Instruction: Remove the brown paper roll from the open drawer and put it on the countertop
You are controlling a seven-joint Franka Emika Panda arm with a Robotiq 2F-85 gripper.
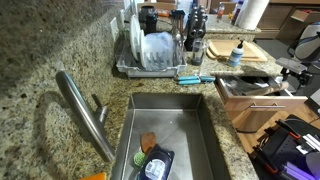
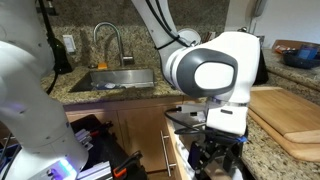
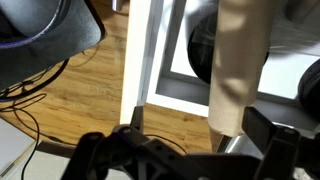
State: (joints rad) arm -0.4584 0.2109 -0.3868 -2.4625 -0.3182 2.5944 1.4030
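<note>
In the wrist view the brown paper roll (image 3: 240, 70) is a tan cylinder lying over the pale inside of the open drawer (image 3: 150, 60). My gripper (image 3: 198, 122) is open around the roll. The roll's near end sits close to the right finger, with a wide gap to the left finger. In an exterior view the drawer (image 1: 255, 100) stands pulled out below the speckled granite countertop (image 1: 40, 60), with the arm at the right edge. In an exterior view my gripper (image 2: 215, 155) hangs low over the drawer, under the large white wrist, next to the countertop (image 2: 285, 165).
A dish rack (image 1: 155, 50), small bottle (image 1: 237, 55), pale cutting board (image 1: 255, 48) and white paper-towel roll (image 1: 255, 12) stand on the counter. The sink (image 1: 170, 130) and faucet (image 1: 85, 110) are near. The cutting board (image 2: 290, 115) lies beside the arm. Wooden floor (image 3: 90, 90) shows below.
</note>
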